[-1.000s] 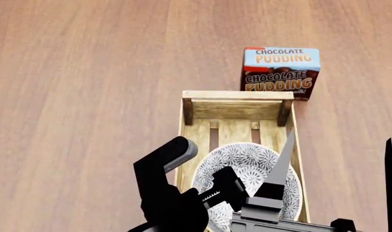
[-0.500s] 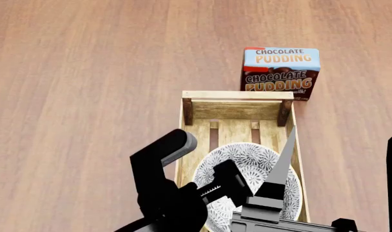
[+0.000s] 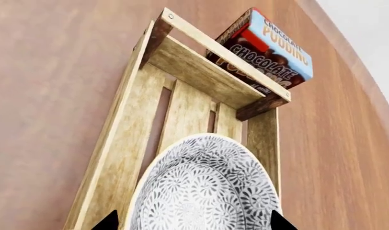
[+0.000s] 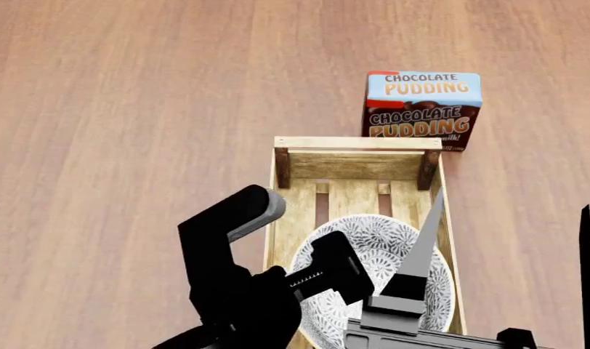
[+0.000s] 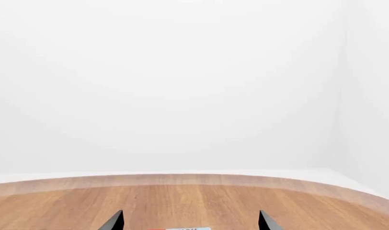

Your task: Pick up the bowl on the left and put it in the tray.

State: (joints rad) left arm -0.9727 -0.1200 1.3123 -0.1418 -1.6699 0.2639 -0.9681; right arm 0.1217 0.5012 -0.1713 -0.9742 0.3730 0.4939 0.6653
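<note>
- bowl [image 4: 387,258] sits inside tray [image 4: 358,144], at its near end; tray's long axis runs near-to-far
- my left gripper [image 4: 280,247] spread wide, straddling bowl's near-left rim, gripping nothing
- right gripper: fingertips [image 5: 114,221] apart, pointing away over the table, left arm nearer
- next move, I judge: lift left arm clear

The left arm [image 4: 239,291] is matte black, built of chunky rounded blocks, with a grey-capped cylinder end and a ribbed, toothed strip near the wrist. The right gripper [image 4: 508,273] has long, thin, pointed dark grey fingers on a grey boxy base
</note>
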